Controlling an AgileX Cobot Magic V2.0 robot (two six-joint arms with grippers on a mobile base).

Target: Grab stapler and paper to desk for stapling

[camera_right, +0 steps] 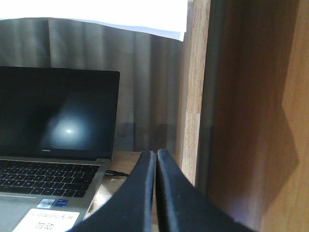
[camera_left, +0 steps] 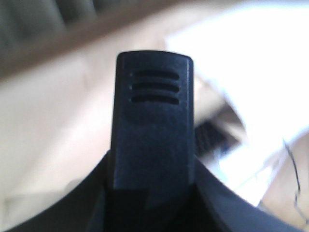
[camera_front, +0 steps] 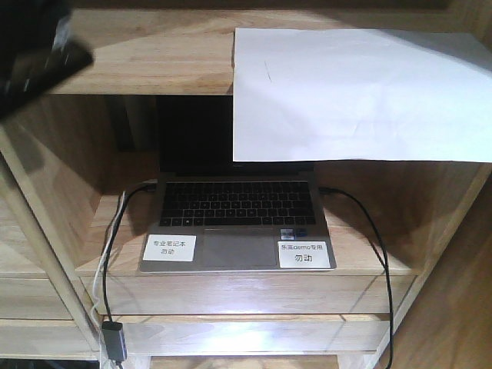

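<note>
Clamped between left gripper (camera_left: 153,170) fingers: small black ribbed plastic stapler (camera_left: 153,112). Right gripper (camera_right: 156,152) pressed fully closed, holding nothing. White rectangular paper sheet (camera_right: 96,14) overhanging above, up-left; light-wood shelf wall (camera_right: 193,96) just right.

One stapler (camera_left: 153,125), paper (camera_front: 361,92), laptop (camera_front: 234,223); two labels (camera_front: 170,246).

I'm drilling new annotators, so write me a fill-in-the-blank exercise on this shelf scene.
The white ____ overhangs the shelf above the laptop.
The right pincer is ____, holding nothing.
The laptop carries ____ white labels.
Missing words: paper; shut; two.
</note>
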